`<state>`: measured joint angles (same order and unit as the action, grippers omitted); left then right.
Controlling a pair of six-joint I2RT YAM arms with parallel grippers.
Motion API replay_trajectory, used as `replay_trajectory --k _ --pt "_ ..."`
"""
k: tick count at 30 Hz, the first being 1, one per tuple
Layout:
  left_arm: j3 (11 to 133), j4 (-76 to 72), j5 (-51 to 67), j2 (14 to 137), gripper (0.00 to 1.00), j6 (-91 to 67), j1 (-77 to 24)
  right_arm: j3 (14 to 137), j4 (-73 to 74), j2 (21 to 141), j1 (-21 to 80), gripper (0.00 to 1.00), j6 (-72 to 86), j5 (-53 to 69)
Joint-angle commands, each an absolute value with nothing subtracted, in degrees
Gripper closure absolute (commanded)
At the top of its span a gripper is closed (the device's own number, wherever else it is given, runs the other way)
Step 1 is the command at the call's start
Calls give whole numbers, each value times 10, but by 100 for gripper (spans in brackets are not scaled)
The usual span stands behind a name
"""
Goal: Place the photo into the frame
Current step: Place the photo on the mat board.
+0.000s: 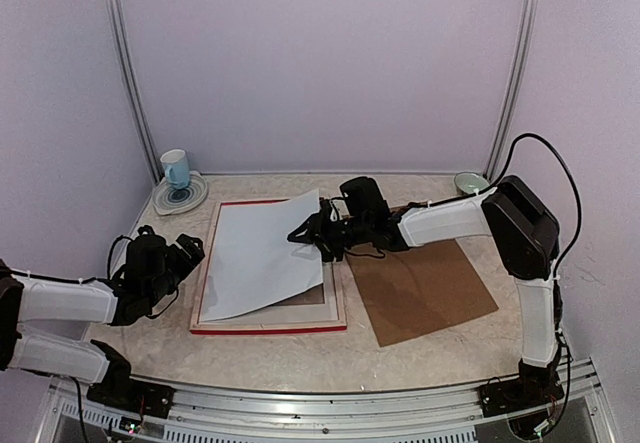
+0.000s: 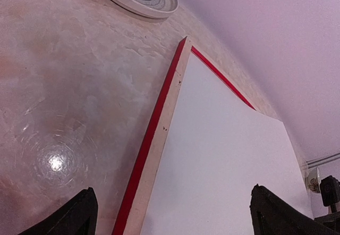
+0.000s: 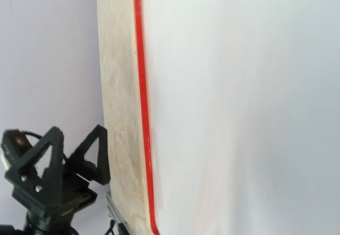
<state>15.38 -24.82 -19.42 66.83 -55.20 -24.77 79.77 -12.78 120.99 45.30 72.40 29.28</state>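
The frame (image 1: 207, 268) lies flat on the table, pale wood with red edges (image 2: 159, 113). Across it, turned askew, rests the photo (image 1: 260, 253), showing only a plain white side (image 2: 228, 155); its print is hidden. My right gripper (image 1: 305, 233) is at the sheet's right edge, near its raised upper corner. Its fingers do not show in the right wrist view, which the white sheet (image 3: 239, 107) and a red frame edge (image 3: 141, 86) fill. My left gripper (image 2: 175, 219) is open and empty, low beside the frame's left rail (image 1: 185, 253).
A brown backing board (image 1: 425, 288) lies right of the frame, under the right arm. A blue cup (image 1: 175, 168) stands on a patterned plate (image 1: 180, 198) at the back left. A green bowl (image 1: 470, 181) sits at the back right.
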Motion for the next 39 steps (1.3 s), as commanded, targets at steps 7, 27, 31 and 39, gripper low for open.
replay_trajectory --k 7,27,31,39 --pt "161 -249 -196 673 1 -553 -247 878 -4 1231 452 39 632 290" --pt "158 -252 -197 671 1 -553 -247 927 188 1234 454 24 518 237" --pt "156 -252 -198 671 1 -553 -247 924 218 1225 452 22 497 220" --pt "156 -252 -199 667 1 -551 -246 900 239 1192 446 9 467 176"
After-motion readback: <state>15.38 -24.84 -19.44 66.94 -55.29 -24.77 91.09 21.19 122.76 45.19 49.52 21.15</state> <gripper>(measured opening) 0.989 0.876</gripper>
